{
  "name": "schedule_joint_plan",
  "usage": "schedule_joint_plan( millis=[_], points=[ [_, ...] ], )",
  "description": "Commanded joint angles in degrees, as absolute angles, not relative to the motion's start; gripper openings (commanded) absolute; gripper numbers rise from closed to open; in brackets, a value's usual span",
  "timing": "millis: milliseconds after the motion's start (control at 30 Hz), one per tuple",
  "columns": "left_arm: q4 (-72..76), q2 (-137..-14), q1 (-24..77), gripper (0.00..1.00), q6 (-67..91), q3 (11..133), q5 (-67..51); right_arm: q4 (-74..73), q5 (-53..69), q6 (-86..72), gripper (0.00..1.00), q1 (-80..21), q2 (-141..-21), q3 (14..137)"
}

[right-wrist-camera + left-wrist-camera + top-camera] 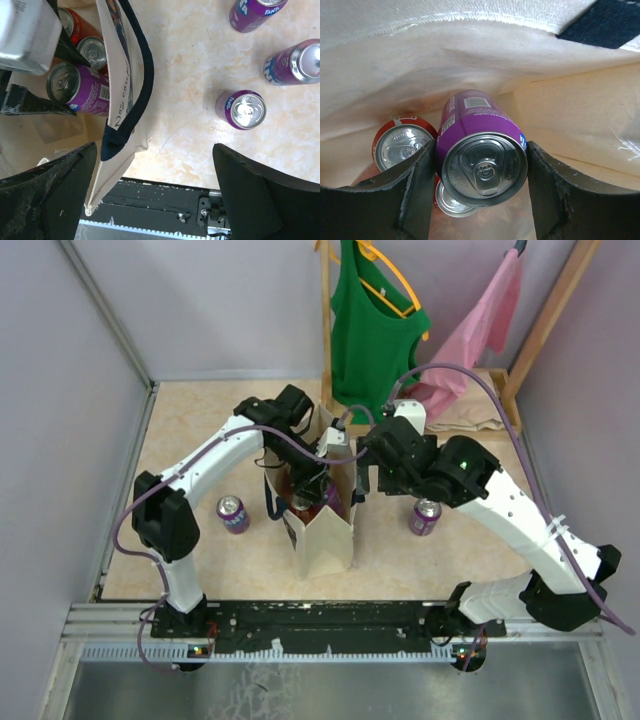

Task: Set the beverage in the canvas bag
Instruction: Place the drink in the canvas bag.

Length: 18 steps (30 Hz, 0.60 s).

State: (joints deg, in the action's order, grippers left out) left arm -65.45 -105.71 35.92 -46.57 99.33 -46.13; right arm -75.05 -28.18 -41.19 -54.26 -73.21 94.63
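Upright bag (pixel 325 540) is seen just ahead of the bases, between the arms. Left gripper (pixel 480 146) is inside it, clamped on a purple can (pixel 485 170); red cans (pixel 400 145) are seen underneath. Right gripper (pixel 154 147) is spread wide at the bag's right wall, possibly touching the handle (pixel 142 65), unclear. Loose purple cans (pixel 241 109) are stood on the table (pixel 200 440) either side. Green top (pixel 375 325) is hung at the back.

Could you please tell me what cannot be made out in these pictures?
Top external: contents of the cream canvas bag, largely hidden by the left gripper.
Left wrist: the label of the lowest silver-topped can, covered by the held purple soda can.
Right wrist: the bag's dark print, too oblique to read; the topmost purple Fanta can, cut by the edge.
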Motion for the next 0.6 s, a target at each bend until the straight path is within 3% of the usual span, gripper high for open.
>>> schedule_joint_plan(
  millis=[0,567],
  points=[
    [-63.07,-105.73,37.06,0.00,-46.79,97.42,-44.72,-74.87,-31.09,-42.16,0.99,-54.32,-72.59,98.61],
    [-50.35,-103.64,38.22,0.00,-40.85,91.30,-34.83,-75.06,-30.61,-40.00,0.99,-53.44,-74.68,101.29]
  ],
)
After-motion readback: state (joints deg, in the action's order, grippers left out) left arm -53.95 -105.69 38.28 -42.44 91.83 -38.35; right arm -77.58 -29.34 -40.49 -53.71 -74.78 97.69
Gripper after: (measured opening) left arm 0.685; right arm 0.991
